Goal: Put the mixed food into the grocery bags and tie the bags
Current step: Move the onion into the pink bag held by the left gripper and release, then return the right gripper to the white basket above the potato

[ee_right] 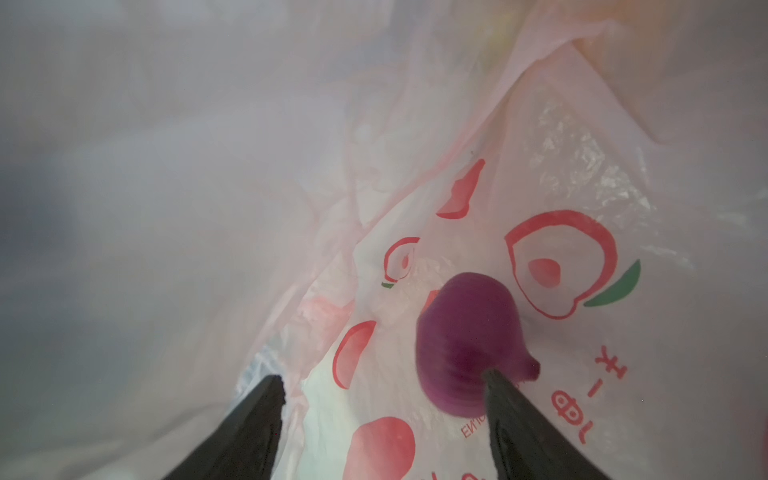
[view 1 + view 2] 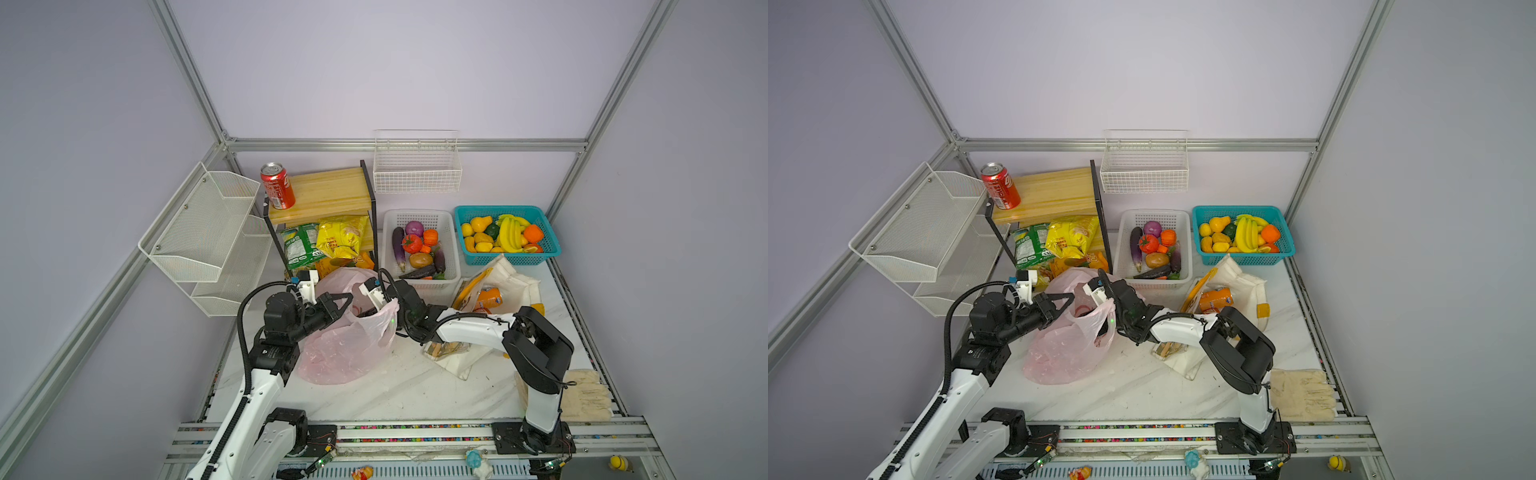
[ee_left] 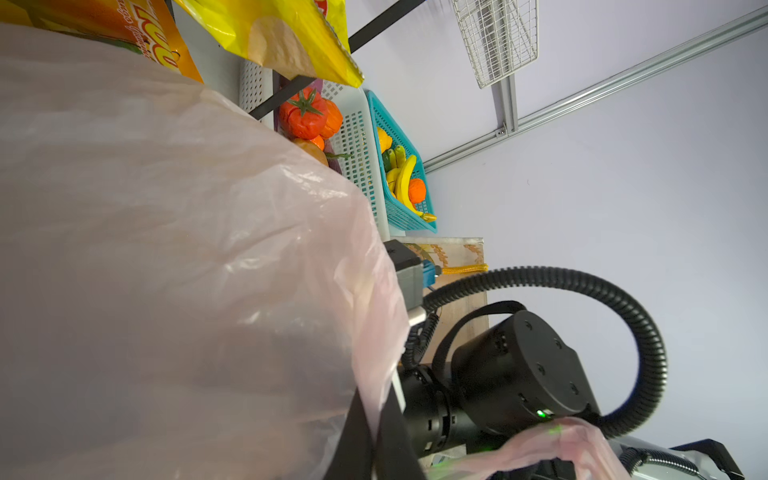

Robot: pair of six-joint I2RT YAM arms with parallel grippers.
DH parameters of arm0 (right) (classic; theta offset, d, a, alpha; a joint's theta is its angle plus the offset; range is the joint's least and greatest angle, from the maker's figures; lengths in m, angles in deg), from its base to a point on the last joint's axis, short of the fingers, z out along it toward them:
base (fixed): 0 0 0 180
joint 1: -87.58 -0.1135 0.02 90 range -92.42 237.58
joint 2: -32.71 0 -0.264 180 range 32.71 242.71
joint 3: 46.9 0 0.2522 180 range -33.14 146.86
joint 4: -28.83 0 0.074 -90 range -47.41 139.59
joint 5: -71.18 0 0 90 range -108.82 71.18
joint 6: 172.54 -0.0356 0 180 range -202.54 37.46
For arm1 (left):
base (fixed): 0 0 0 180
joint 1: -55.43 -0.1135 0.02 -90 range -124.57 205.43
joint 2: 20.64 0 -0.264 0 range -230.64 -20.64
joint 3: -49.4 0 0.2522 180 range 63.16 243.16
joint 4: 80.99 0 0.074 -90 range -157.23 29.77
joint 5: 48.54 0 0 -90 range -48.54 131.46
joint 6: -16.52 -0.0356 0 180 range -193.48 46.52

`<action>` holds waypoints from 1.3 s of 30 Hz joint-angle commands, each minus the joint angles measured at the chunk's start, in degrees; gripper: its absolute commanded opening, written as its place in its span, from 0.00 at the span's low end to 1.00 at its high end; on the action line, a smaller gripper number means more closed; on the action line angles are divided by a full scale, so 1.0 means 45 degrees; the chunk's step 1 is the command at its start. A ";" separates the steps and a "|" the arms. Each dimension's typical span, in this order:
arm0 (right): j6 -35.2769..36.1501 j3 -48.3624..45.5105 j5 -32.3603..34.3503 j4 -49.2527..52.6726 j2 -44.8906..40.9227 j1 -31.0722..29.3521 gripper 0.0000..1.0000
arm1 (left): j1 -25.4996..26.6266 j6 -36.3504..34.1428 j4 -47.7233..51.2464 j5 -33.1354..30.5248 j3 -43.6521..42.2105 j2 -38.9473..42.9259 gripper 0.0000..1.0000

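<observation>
Only rt wrist shows bagged onion [image 1: 467, 340], rt pincer [image 1: 382, 376] open, L pincer [image 2: 348, 298] gripping bag [image 2: 340, 353]

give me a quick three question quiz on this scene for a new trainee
1. Which gripper pinches the rim of the pink bag?
2. True or false: the right gripper is clamped on the purple onion.
3. The red cola can stands: A in the pink bag, B on the wooden shelf, C in the teal basket.
Key: 1 the left gripper; 2 false, its jaws stand apart and the onion is inside the bag; 3 B.
</observation>
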 commanded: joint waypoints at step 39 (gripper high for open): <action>0.5956 1.1961 1.0253 1.3082 0.5349 0.4217 0.83 | -0.2170 -0.0635 0.1086 0.0035 -0.0352 0.0828 0.00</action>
